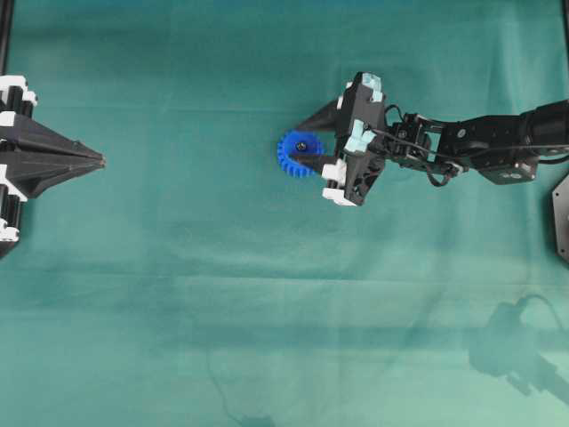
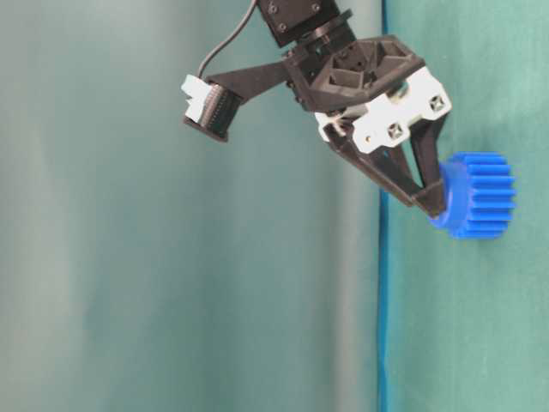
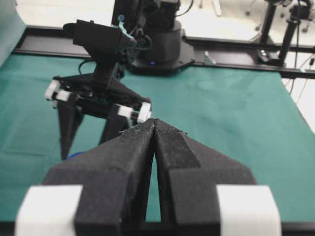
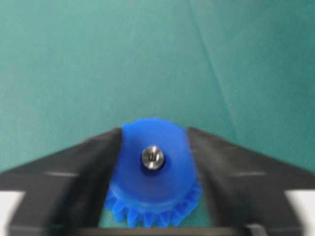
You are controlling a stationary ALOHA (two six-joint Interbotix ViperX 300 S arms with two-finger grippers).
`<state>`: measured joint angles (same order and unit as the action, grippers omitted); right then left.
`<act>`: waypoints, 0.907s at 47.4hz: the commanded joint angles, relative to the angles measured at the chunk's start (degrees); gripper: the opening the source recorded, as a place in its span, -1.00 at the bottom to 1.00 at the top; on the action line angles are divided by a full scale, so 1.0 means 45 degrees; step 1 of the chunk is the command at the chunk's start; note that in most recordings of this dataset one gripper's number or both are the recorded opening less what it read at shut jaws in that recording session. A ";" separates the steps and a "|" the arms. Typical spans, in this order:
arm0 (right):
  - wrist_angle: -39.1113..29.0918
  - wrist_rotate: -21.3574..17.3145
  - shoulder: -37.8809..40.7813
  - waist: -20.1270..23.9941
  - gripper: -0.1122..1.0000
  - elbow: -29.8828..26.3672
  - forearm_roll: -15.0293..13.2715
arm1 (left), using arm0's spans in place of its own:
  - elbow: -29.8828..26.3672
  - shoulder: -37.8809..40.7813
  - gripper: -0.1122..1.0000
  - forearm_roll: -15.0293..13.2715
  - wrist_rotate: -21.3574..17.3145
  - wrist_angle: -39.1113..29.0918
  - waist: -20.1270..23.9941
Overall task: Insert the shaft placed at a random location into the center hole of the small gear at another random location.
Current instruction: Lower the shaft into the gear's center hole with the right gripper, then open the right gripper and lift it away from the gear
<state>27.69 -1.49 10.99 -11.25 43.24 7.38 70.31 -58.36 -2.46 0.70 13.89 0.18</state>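
The small gear [image 1: 298, 154] is bright blue and lies flat on the green cloth, hub up; it also shows in the table-level view [image 2: 477, 196]. The shaft [image 4: 152, 158] stands in the center hole with its shiny round end showing, seen from above as a dark dot [image 1: 302, 145]. My right gripper [image 1: 294, 145] hangs over the gear, open, one black finger on each side of the hub [image 4: 153, 147], and nothing is pinched on the shaft. My left gripper [image 1: 100, 162] rests far off at the left edge, shut and empty, tips together [image 3: 155, 121].
Green cloth [image 1: 267, 302] covers the whole table. The right arm [image 1: 480, 142] reaches in from the right edge. A black frame rail [image 3: 236, 61] and the right arm's base [image 3: 155, 44] stand at the far side in the left wrist view.
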 commanded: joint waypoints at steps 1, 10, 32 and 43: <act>0.0039 -0.0020 -0.0176 -0.0020 0.56 -0.0312 0.0020 | -0.0117 0.0078 -0.80 -0.0039 0.0020 0.0078 0.0000; -0.0098 -0.0020 -0.0332 -0.0020 0.60 -0.0449 0.0020 | -0.0117 0.0078 -0.80 -0.0039 0.0020 0.0078 0.0020; -0.1328 0.0117 -0.2520 0.0020 0.60 -0.0547 -0.0098 | -0.0117 0.0059 -0.80 -0.0039 0.0020 0.0078 0.0000; -0.1758 0.0176 -0.3145 0.0039 0.60 -0.0547 -0.0098 | -0.0117 0.0059 -0.80 -0.0039 0.0020 0.0059 0.0020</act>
<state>19.95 -0.79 -1.41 -11.25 41.92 7.03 70.31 -58.36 -2.55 0.70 13.97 0.09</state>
